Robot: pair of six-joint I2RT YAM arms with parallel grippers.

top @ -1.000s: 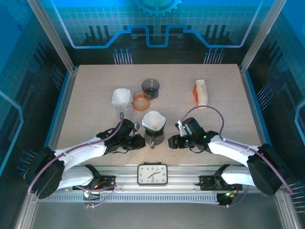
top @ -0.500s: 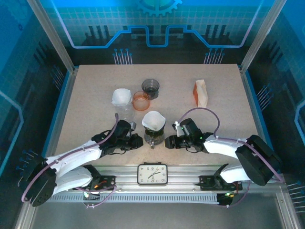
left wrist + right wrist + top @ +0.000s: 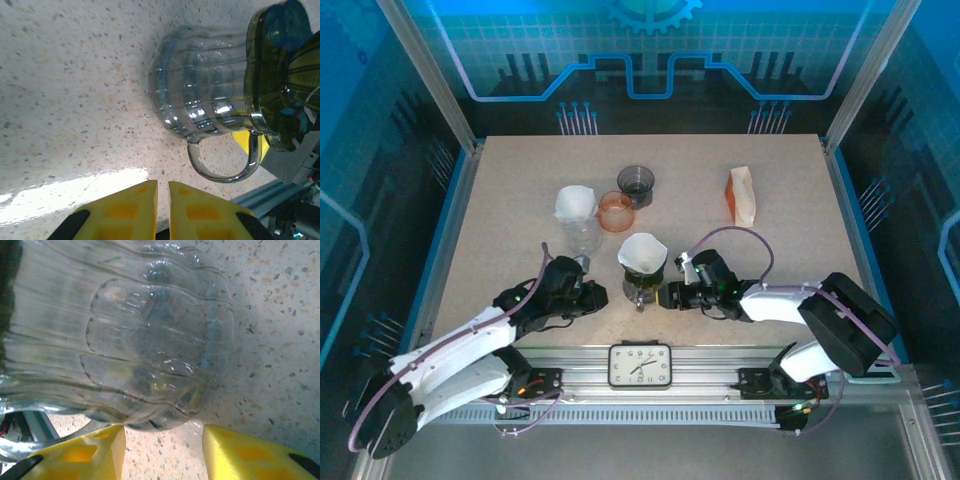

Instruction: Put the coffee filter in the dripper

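You get bright, even overhead light in the top view. The speckled beige tabletop (image 3: 510, 200) reads cleanly, shadows under the white robot arms (image 3: 470, 335) are soft and short, and the enclosure walls (image 3: 380, 150) glow blue. In the left wrist view a white glare streak crosses the tabletop at lower left. Sharp highlights dot the ribbed clear glass carafe (image 3: 200, 115), and the yellow fingers (image 3: 125, 212) of the left gripper (image 3: 162, 192) look soft. Your right wrist view sits so close that the glass blurs, with a grey shadow on its right.

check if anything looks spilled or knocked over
Nothing stands out. The glass carafe stands upright with the white filter in the dripper on top, the orange cup and grey cup are upright, and the table shows no spill.
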